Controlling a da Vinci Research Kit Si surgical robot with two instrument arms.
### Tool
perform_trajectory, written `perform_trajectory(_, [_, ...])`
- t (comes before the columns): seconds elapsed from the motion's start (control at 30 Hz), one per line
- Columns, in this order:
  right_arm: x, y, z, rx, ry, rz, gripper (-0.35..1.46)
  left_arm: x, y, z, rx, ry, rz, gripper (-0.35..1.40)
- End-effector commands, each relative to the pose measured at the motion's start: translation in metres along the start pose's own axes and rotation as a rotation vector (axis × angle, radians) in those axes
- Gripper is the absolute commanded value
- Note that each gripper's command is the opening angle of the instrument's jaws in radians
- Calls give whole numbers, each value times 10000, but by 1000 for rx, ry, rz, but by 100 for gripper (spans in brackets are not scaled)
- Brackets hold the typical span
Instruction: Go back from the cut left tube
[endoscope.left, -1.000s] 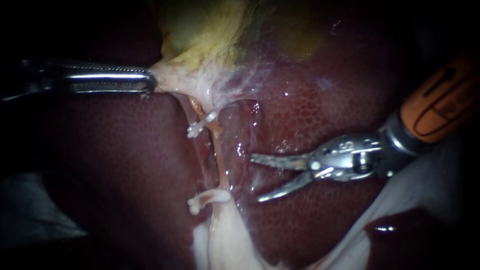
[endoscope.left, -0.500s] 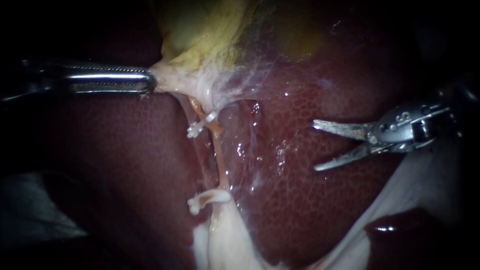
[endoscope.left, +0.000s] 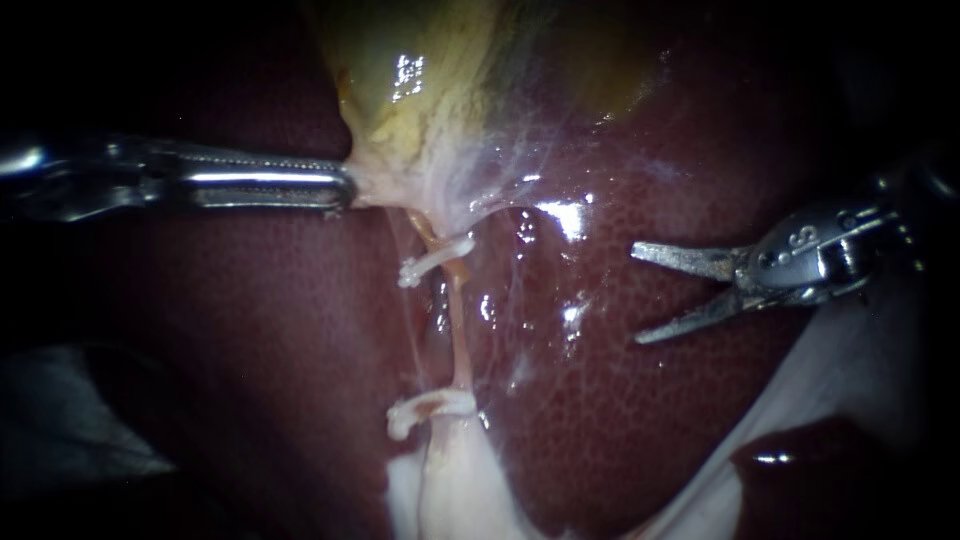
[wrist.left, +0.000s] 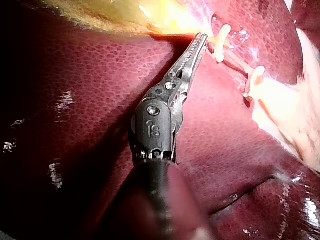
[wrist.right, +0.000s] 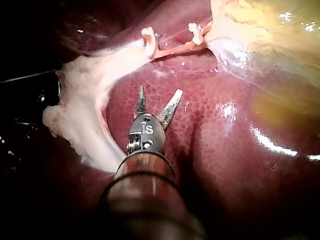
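Since half a second ago the left instrument (endoscope.left: 340, 187) had slid toward the tube (endoscope.left: 458, 330), carrying the gallbladder (endoscope.left: 420, 110) neck along, and the upper clip (endoscope.left: 435, 258) and lower clip (endoscope.left: 425, 405) had shifted with it. The right instrument (endoscope.left: 636, 294) had barely moved, parked well apart from the tube over bare liver (endoscope.left: 600, 420). Its jaws stood moderately open and held nothing. The left jaws were closed on the pale gallbladder neck. The tube ran as a thin orange strand between the two clips, and no cut in it could be made out from here. The retreat looked nearly complete. To finish it well, the right instrument probably needed to draw back along its own shaft line, tips lifted off the wet liver rather than dragged across it. Bringing the jaws together on the way out would likely be safer. The left hold seemed best kept steady, since any further shift tugs on the clipped strand.
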Motion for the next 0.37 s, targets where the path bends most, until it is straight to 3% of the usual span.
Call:
perform_trajectory(0.03, [-1, 0, 0, 2, 0, -1, 145, -2, 1, 2, -1, -2, 0, -35])
perform_trajectory(0.37, [1, 0, 2, 28, 13, 0, 145, -1, 1, 0, -2, -6, 0, -35])
